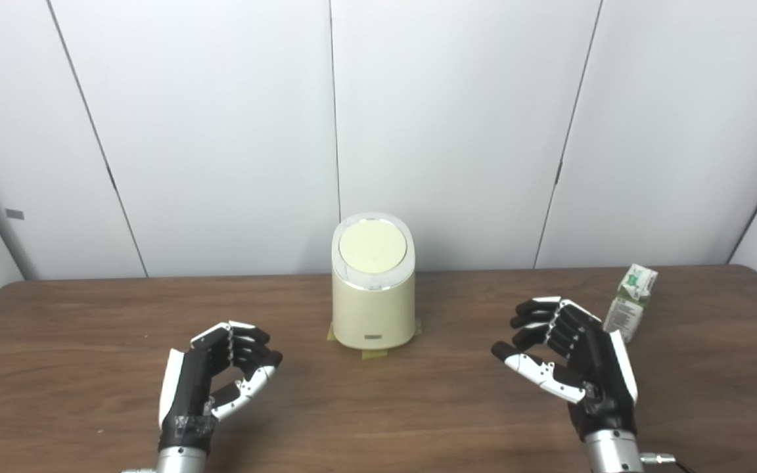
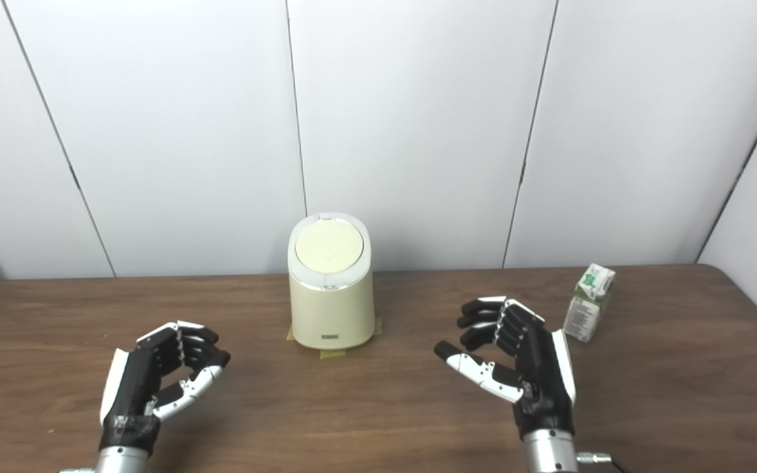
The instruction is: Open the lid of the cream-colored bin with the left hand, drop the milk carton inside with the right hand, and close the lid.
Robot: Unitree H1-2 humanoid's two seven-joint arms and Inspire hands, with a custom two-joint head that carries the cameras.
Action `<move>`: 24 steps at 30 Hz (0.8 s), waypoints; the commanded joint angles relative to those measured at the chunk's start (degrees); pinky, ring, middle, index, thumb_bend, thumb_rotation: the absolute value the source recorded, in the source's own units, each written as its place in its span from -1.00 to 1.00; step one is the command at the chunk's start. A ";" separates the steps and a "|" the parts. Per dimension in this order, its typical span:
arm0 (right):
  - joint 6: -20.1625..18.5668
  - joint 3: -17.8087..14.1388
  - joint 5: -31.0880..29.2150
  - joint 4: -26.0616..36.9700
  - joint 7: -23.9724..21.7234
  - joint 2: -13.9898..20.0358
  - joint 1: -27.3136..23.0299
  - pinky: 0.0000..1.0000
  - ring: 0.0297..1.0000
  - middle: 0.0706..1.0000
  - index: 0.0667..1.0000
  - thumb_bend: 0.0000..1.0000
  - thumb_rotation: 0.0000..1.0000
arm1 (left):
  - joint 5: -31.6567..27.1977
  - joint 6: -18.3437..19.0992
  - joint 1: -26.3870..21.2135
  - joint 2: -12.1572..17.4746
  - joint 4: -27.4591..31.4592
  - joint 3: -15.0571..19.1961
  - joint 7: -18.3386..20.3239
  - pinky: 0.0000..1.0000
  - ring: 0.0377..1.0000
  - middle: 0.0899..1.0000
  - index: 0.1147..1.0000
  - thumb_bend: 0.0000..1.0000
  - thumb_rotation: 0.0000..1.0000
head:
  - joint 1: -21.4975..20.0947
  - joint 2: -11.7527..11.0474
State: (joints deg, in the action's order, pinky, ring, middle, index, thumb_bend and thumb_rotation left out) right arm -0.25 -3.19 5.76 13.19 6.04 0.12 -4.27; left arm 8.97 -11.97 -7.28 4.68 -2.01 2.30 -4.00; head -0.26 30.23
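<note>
A cream-colored bin (image 1: 373,295) stands on a dark wood-grain worktop (image 1: 378,407), its round lid (image 1: 372,248) shut and ringed in white, tilted toward the cameras. Strips of tan tape (image 1: 373,353) peek from beneath its base; how much tape lies under the bin is hidden. A small label low on its front is too small to read.

The left hand (image 1: 214,378) hovers low over the near worktop, ahead and to the left of the bin, its fingers (image 1: 247,341) curled loosely inward with a gap to the thumb, holding nothing. The bin sits beyond those fingertips and off to their right, well apart. The right hand (image 1: 572,358) hangs at a like height on the other side, fingers (image 1: 536,322) half-bent and spread, thumb pointing toward the bin, also empty. Both forearms are cut off by the bottom edge, so only the wrists show.

The milk carton (image 1: 629,302), white with green print, stands just beyond and to the right of the right hand's fingers, behind the back of that hand. It leans slightly in both head views; its lower left corner is partly masked by the hand in the left eye view, while the right eye view shows it right at the hand's edge. The print on its side is illegible.

Behind the worktop rise plain white wall panels (image 1: 221,131) with dark seams; a small grey tag (image 1: 14,214) on the far left panel cannot be made out.
</note>
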 commanded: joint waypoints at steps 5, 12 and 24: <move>1.83 -0.06 -0.42 1.54 -0.10 0.14 -1.77 -0.23 -0.19 -0.07 -0.04 0.03 -1.00 | 0.26 -1.97 -2.37 0.24 1.25 -0.02 -0.55 -0.31 -0.24 -0.20 -0.12 0.03 -1.00 | -0.04 0.00; 1.69 -0.01 -0.27 1.42 0.01 0.11 -1.75 -0.23 -0.19 -0.07 -0.05 0.03 -1.00 | -0.22 -2.25 -2.41 0.22 0.93 0.00 -0.41 -0.27 -0.21 -0.18 -0.12 0.03 -1.00 | -0.04 -0.13; 2.04 -0.50 -1.18 -1.29 0.00 0.26 -2.78 -0.25 -0.20 -0.08 -0.03 0.03 -1.00 | 6.88 4.64 -2.59 -0.13 3.59 -1.46 -1.11 0.73 0.79 0.80 0.80 0.70 -0.24 | 1.29 -2.14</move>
State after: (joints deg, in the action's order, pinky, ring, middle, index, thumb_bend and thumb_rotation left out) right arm -0.18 -3.33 5.16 11.05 6.03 0.12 -4.65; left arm 14.82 -8.49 -7.38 4.44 -1.38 1.04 -4.71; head 0.96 28.04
